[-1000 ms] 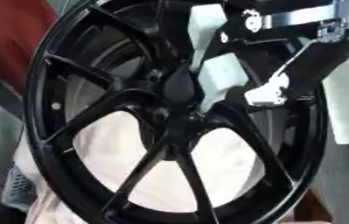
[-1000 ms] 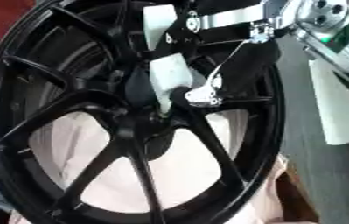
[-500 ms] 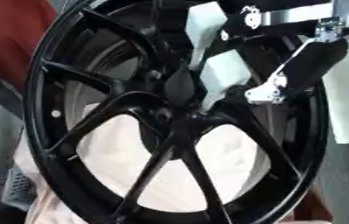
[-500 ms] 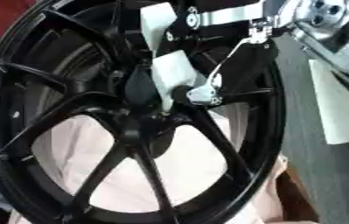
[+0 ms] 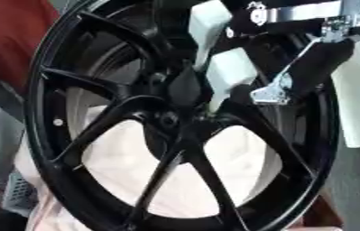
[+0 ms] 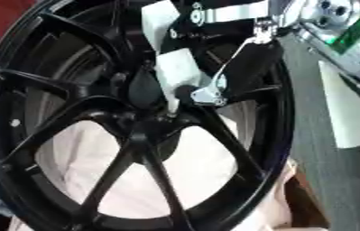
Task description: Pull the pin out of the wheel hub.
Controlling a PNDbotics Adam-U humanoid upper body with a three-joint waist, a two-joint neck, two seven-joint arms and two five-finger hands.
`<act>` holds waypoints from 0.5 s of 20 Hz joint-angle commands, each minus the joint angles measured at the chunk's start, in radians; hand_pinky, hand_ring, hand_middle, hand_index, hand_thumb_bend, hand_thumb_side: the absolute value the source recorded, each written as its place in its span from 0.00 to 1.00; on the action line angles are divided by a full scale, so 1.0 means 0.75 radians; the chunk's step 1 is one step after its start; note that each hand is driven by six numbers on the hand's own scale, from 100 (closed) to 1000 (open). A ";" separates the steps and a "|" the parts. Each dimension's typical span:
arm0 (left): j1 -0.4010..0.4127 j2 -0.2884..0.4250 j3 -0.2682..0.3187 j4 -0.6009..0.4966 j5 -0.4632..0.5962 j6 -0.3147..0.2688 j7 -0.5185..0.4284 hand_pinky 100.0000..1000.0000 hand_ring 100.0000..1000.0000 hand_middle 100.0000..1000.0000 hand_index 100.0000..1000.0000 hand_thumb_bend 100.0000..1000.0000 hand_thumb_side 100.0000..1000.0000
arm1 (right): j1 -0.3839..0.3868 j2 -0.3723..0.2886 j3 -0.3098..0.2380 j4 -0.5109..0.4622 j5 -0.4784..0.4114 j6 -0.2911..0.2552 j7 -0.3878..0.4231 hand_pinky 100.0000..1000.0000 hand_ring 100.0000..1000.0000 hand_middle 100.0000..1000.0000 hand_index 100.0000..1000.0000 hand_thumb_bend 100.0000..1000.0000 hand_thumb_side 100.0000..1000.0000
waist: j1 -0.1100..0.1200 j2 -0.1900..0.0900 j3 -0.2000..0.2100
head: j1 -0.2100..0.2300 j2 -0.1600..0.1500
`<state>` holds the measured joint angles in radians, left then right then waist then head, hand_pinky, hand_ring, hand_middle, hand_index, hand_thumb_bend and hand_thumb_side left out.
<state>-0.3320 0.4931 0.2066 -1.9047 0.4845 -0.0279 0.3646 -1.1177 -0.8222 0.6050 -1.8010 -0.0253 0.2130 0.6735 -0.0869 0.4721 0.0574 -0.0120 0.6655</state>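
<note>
Little has shifted: right hand (image 6: pixel 179 72) stays at the black wheel's (image 5: pixel 96 135) hub (image 5: pixel 184 106), fingers curled there; grip unclear.

Black wheel hub (image 5: pixel 179 122); white-padded, silver-jointed right hand (image 6: pixel 184 76).

Soft blur; even light (little glare)

Right hand (image 6: pixel 179 74) at black wheel hub (image 6: pixel 147 124) — fingers (image 6: pixel 184 67) reaching centre.
</note>
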 commanded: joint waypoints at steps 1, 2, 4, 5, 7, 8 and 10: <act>-0.012 0.022 0.006 -0.014 0.002 -0.001 -0.003 0.67 0.66 0.59 0.70 0.09 0.68 | -0.023 -0.018 -0.016 -0.008 -0.034 0.008 -0.019 0.72 0.66 0.47 0.61 0.00 0.05 | 0.008 -0.027 0.002 | -0.003 -0.001; -0.012 0.022 0.006 -0.014 0.002 -0.001 -0.003 0.67 0.66 0.59 0.70 0.09 0.68 | -0.023 -0.018 -0.018 -0.008 -0.041 0.013 -0.020 0.72 0.65 0.47 0.60 0.00 0.03 | 0.008 -0.028 0.002 | -0.003 -0.002; -0.011 0.022 0.007 -0.014 0.002 -0.001 -0.002 0.68 0.66 0.59 0.70 0.09 0.68 | -0.023 -0.021 -0.021 -0.012 -0.059 0.023 -0.021 0.71 0.63 0.45 0.58 0.00 0.00 | 0.009 -0.030 0.000 | -0.002 -0.003; -0.011 0.023 0.007 -0.014 0.003 -0.001 -0.002 0.68 0.66 0.59 0.70 0.09 0.68 | -0.023 -0.023 -0.024 -0.016 -0.070 0.029 -0.021 0.71 0.62 0.44 0.57 0.00 0.00 | 0.010 -0.032 -0.001 | -0.002 -0.003; -0.010 0.024 0.007 -0.013 0.002 -0.001 -0.002 0.68 0.65 0.59 0.70 0.09 0.68 | -0.024 -0.029 -0.033 -0.032 -0.094 0.042 -0.021 0.70 0.61 0.43 0.55 0.00 0.00 | 0.011 -0.035 -0.005 | 0.000 -0.002; -0.010 0.024 0.008 -0.013 0.002 -0.001 -0.002 0.68 0.65 0.59 0.70 0.09 0.68 | -0.024 -0.034 -0.039 -0.041 -0.106 0.050 -0.021 0.70 0.61 0.42 0.55 0.00 0.00 | 0.011 -0.037 -0.007 | 0.001 -0.003; -0.009 0.026 0.009 -0.012 0.002 -0.002 -0.001 0.68 0.65 0.59 0.70 0.09 0.68 | -0.024 -0.046 -0.051 -0.065 -0.132 0.065 -0.023 0.70 0.59 0.40 0.53 0.00 0.00 | 0.012 -0.042 -0.011 | 0.002 -0.003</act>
<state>-0.3320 0.4930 0.2069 -1.9045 0.4847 -0.0280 0.3645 -1.1179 -0.8251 0.5873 -1.8245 -0.1032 0.2539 0.6568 -0.0849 0.4711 0.0492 -0.0114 0.6655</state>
